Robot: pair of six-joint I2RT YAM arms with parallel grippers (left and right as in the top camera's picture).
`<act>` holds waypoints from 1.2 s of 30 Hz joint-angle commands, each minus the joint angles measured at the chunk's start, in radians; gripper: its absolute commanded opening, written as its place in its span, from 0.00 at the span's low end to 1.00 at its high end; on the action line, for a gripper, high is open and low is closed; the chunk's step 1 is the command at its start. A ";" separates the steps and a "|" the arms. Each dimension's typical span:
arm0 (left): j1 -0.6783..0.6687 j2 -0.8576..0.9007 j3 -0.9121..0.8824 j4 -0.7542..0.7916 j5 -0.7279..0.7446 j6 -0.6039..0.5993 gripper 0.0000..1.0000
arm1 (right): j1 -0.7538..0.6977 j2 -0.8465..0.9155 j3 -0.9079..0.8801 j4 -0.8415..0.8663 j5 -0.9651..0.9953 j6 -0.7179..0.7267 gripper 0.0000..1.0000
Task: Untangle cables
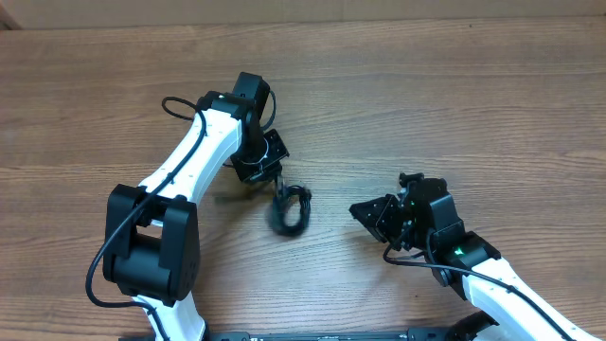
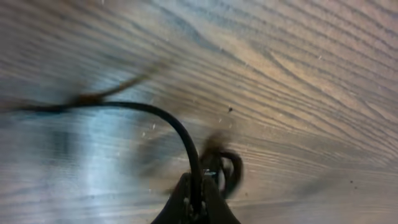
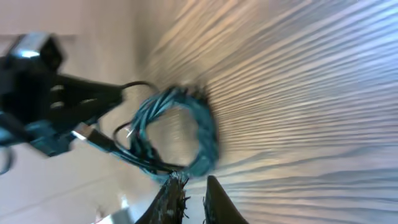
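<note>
My left gripper (image 2: 198, 196) pinched one strand of the thin black flexible cables (image 1: 292, 210), coiled small and hanging above the brown wooden bench (image 1: 454, 104), while my right gripper (image 3: 193, 190) hovered nearby, barely parted and empty; light, limp and slippery, I judged them best gripped near a plug.

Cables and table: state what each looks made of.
Cables: probably plastic or rubber sheath, dark and matt, bent into a tight coil; the plug tip looks like bare silver metal. Table: wood or wood-look laminate, brown with grain lines; cannot tell which.

Blur smears the cables (image 3: 204, 134) in both wrist views.
</note>
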State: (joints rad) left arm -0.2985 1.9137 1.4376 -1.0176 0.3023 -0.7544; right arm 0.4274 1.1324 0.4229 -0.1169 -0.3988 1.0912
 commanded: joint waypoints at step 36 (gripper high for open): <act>0.031 -0.132 0.146 -0.358 -0.323 0.024 0.97 | -0.002 -0.010 0.010 -0.310 0.179 -0.027 0.80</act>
State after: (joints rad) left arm -0.2588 1.8896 1.6653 -1.3876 0.0372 -0.7074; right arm 0.4267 1.1324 0.4229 -0.4133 -0.2600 1.0679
